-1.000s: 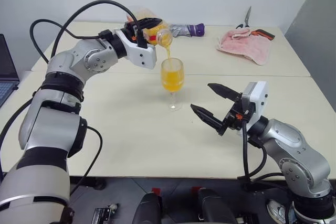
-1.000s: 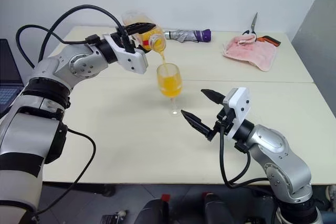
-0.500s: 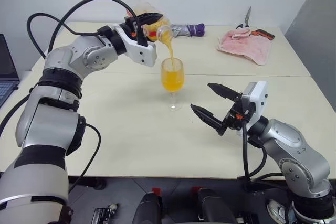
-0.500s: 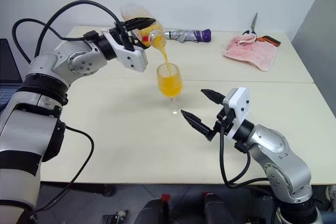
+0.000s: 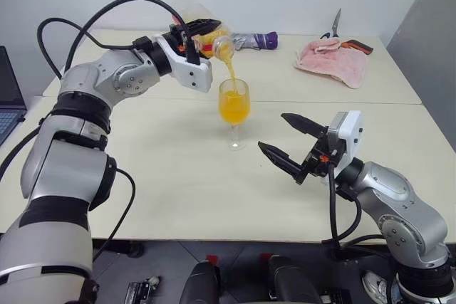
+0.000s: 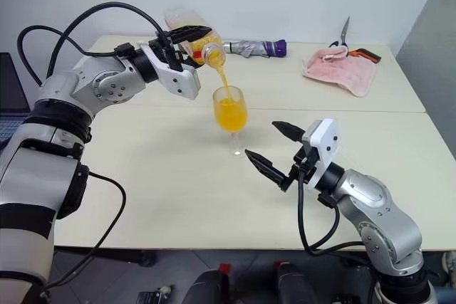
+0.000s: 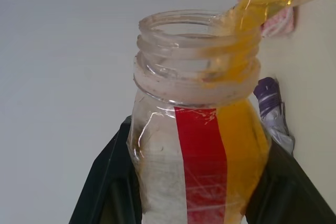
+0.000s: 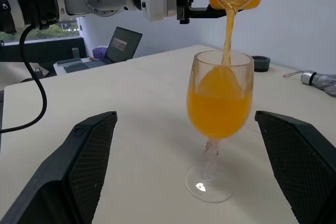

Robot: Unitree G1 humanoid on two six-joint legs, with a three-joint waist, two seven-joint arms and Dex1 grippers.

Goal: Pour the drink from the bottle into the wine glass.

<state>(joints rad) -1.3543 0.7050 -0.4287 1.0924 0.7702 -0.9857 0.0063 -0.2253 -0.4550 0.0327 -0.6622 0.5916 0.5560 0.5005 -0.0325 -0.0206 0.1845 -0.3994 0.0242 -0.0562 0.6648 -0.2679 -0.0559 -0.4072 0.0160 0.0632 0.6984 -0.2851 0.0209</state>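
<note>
The bottle (image 5: 211, 39) is clamped, tipped, in the left gripper (image 5: 201, 36) above the wine glass (image 5: 234, 109) — drink (image 8: 219, 104) streaming in (bowl over half full). Right gripper (image 5: 290, 142) is held wide, empty, beside the glass.

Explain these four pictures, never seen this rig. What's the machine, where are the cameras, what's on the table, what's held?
It is a humanoid robot with two arms, each ending in a two-fingered black gripper. Two pictures come from a stereo camera on its head, looking down over the arms. The other two come from cameras on the wrists, looking along each gripper's fingers.

The left gripper is shut on a clear bottle with a red label strip, tipped over a wine glass. The orange drink streams from the bottle's mouth into the glass, which stands on the table well over half full.

The right gripper is open and holds nothing; it sits beside the glass.

At the table's far edge lie a folded umbrella, a pink cloth and scissors. A laptop shows at the left.
</note>
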